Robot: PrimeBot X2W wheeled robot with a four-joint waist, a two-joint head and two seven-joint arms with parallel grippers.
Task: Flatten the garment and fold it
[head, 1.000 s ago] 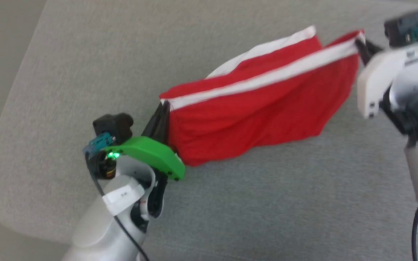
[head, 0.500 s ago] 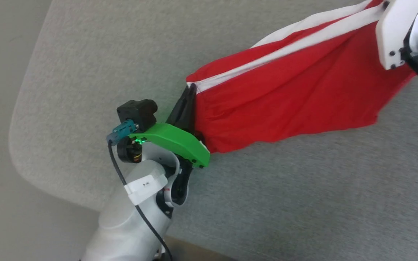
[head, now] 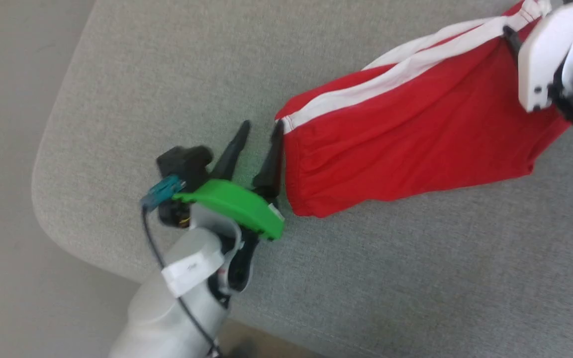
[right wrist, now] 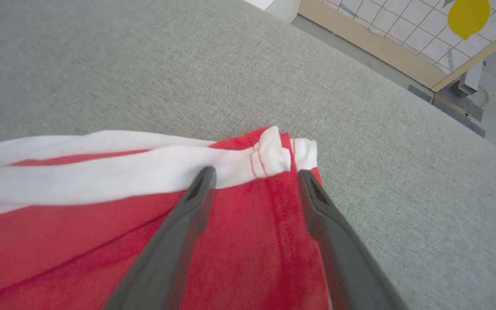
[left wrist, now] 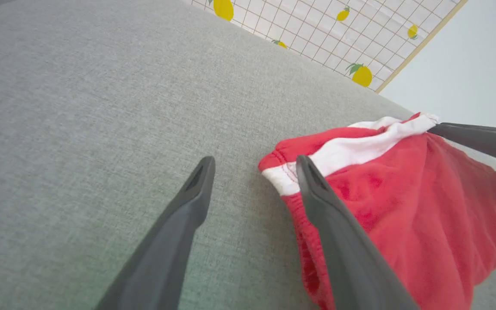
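- The red shorts (head: 406, 134) lie on the grey table (head: 142, 89). They are stretched out in a long shape between the two grippers, and their lower edge rests on the table top.
- A white band (head: 366, 88) runs along the upper edge of the shorts, from the end by the left gripper to the end by the right gripper.
- The left gripper (head: 261, 127) stands at the nearer, left end of the shorts. Its jaws are wide apart and nothing is clamped between them.
- In the left wrist view, one of its fingers (left wrist: 338, 241) is just beside the gathered corner of the shorts and partly covers it. I cannot tell if they touch. The other finger is over bare table.
- The right gripper (right wrist: 255, 173) is at the far end, and its jaws are also apart. Both fingers are over the red cloth, and their tips reach the white band at the corner. The cloth is not pinched between them.
- In the head view this far end sits at the upper right, partly behind the white cover (head: 540, 59) of the right wrist.
- The left wrist carries a green cover (head: 232, 206).
- Beyond the far edge of the table stands a white squared panel (left wrist: 317, 26) with yellow lemons printed on it.
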